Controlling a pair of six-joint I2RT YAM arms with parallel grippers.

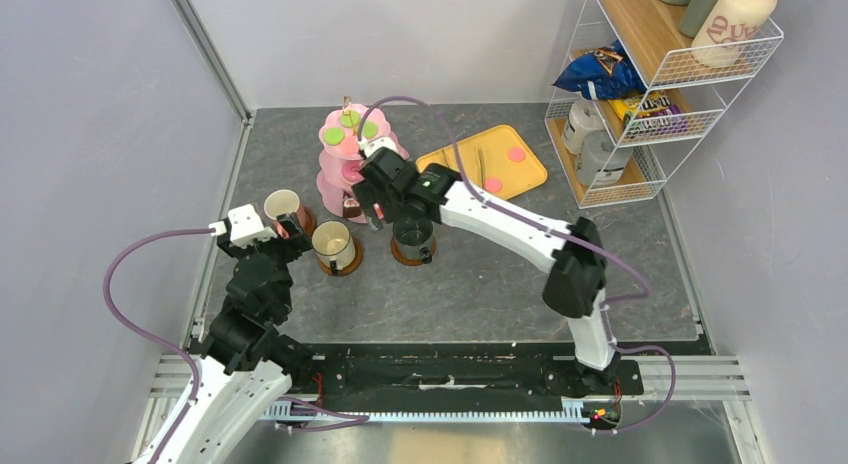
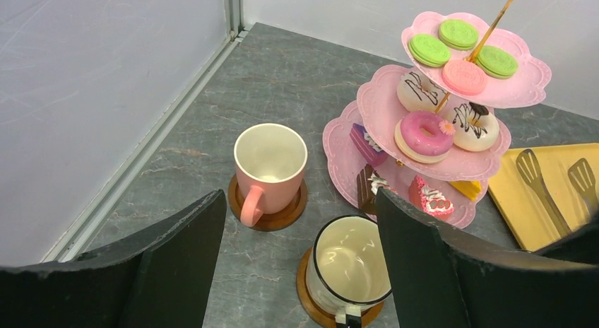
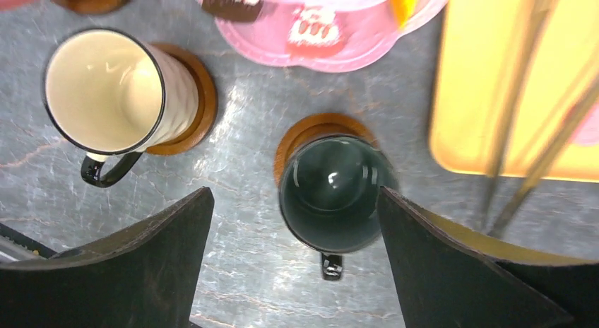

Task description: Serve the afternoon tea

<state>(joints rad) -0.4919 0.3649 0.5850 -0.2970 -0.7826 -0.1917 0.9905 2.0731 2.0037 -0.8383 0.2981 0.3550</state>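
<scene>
Pink three-tier stand [image 2: 337, 148] holds macarons [image 2: 458, 33], donuts [image 2: 424, 133] and cake wedges [image 2: 432, 199]. In front of it, the right gripper [image 3: 293, 197], jaws apart, hovers above a dark green mug [image 3: 332, 194] seated on its saucer [image 3: 300, 132], apparently served. The left gripper [image 2: 300, 197], also apart and empty, waits at the stand's left.

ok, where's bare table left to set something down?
Free: the wide strip between the mugs and the near edge; the right side in front of the tray; the back-left corner behind the stand. Crowded: around the stand and mugs.
</scene>
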